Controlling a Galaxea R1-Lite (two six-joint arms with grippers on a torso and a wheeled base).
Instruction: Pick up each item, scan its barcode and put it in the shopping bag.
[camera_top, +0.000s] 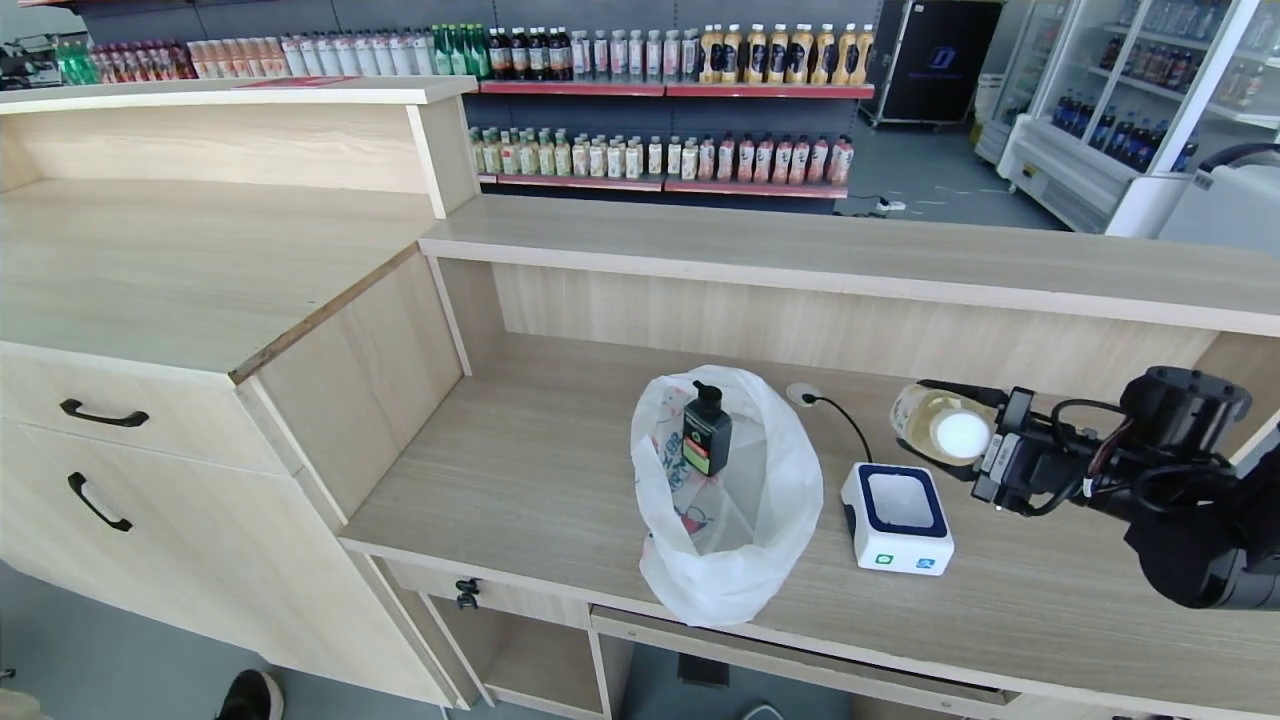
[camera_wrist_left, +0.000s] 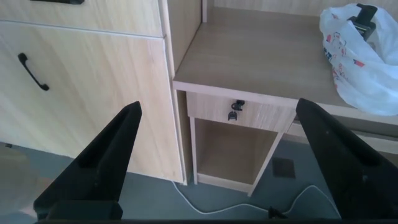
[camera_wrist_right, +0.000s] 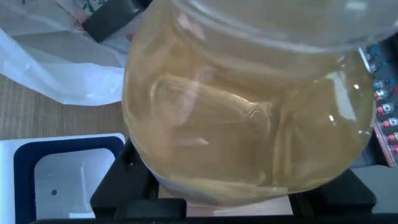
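Note:
My right gripper (camera_top: 945, 425) is shut on a clear bottle of yellow liquid (camera_top: 915, 415) with a white cap, held on its side just above the counter. It hangs behind and to the right of the white barcode scanner (camera_top: 897, 515). In the right wrist view the bottle (camera_wrist_right: 249, 112) looms over the scanner (camera_wrist_right: 62, 174). The white shopping bag (camera_top: 770, 500) stands open left of the scanner, with a black pump bottle (camera_top: 707, 432) upright inside. My left gripper (camera_wrist_left: 217, 162) is open, low beside the counter's front, with the bag (camera_wrist_left: 357, 68) far off.
A black cable (camera_top: 835, 410) runs from the scanner to a hole in the counter top (camera_top: 520, 470). A raised ledge (camera_top: 850, 255) backs the counter. A taller cabinet with drawer handles (camera_top: 100, 415) stands at the left. Drink shelves line the far wall.

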